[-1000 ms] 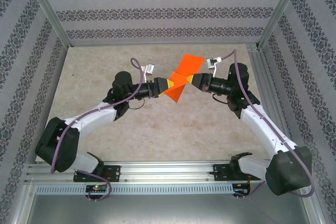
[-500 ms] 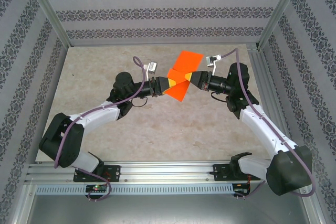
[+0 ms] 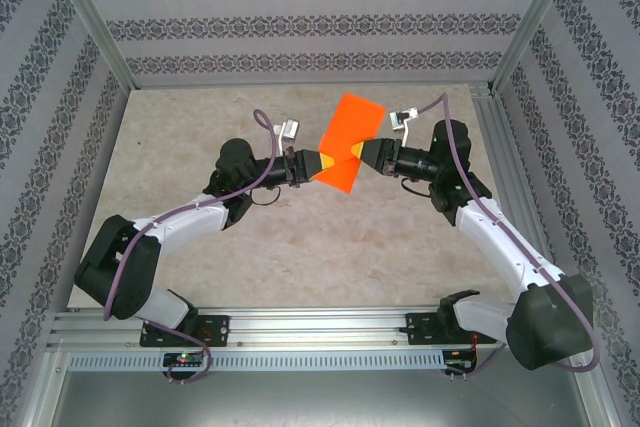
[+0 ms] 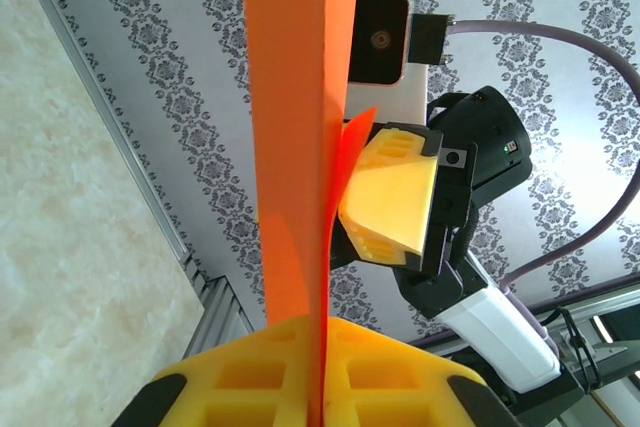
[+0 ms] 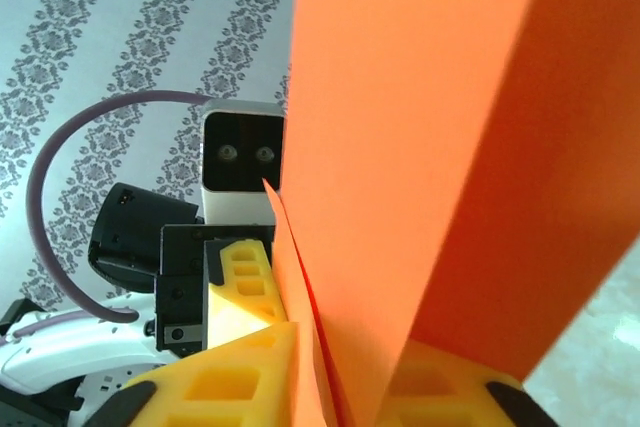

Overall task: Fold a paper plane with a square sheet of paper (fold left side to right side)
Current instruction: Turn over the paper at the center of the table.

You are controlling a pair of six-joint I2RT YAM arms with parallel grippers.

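Closed since the earlier frame: left gripper (image 4: 322, 347), whose jaws stood wide a moment ago and are now pressed together on the lower edge of the square sheet of paper (image 3: 350, 127); the left wrist view shows the sheet running edge-on through the thin slit between the yellow fingers. Its arm has barely moved. Right gripper (image 3: 366, 155): meets the same sheet from the opposite side, its yellow fingers flanking the paper in the right wrist view, but whether they clamp it or have begun to slacken cannot be told. Location of sheet: held aloft between the two grippers, clear of the table (image 3: 190, 127), over its middle and somewhat toward the far right corner. Condition: partly folded, with layers overlapping where the grippers meet. Long axis: runs from near to far, leaning slightly right. Near end: a short wedge pointing toward the table's near edge. Far end: a broad flat panel rising toward the far edge. Assessment: with the left side now secured, this reads as a handover, which would free the right gripper to let go and regrip for the next crease; plane not yet formed.
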